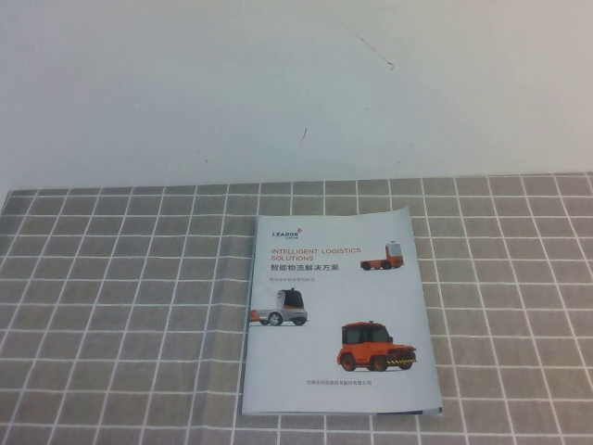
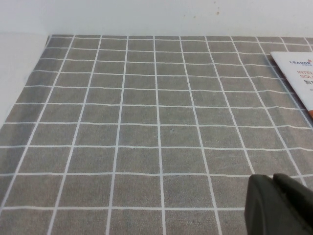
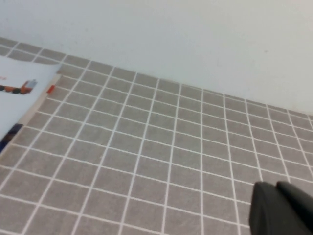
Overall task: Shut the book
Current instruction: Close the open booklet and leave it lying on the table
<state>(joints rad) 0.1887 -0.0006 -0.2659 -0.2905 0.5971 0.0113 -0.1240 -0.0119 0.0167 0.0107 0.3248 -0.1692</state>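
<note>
Shut book (image 1: 338, 315) lies clear between left gripper (image 2: 279, 205) and right gripper (image 3: 282, 209).

Both arms lie outside the high view. The left tool (image 2: 279, 205) shows only as a dark, rounded black shape in one corner of the left wrist view, low over the counter (image 2: 146, 127). The right tool (image 3: 282, 208) shows as a similar dark shape in the right wrist view, also above the counter.

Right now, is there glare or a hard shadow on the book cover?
High view: soft even light, no glare on the book, no hard shadow. Left wrist view: left gripper dark above evenly lit cloth. Right wrist view: right gripper dark above cloth too.
</note>
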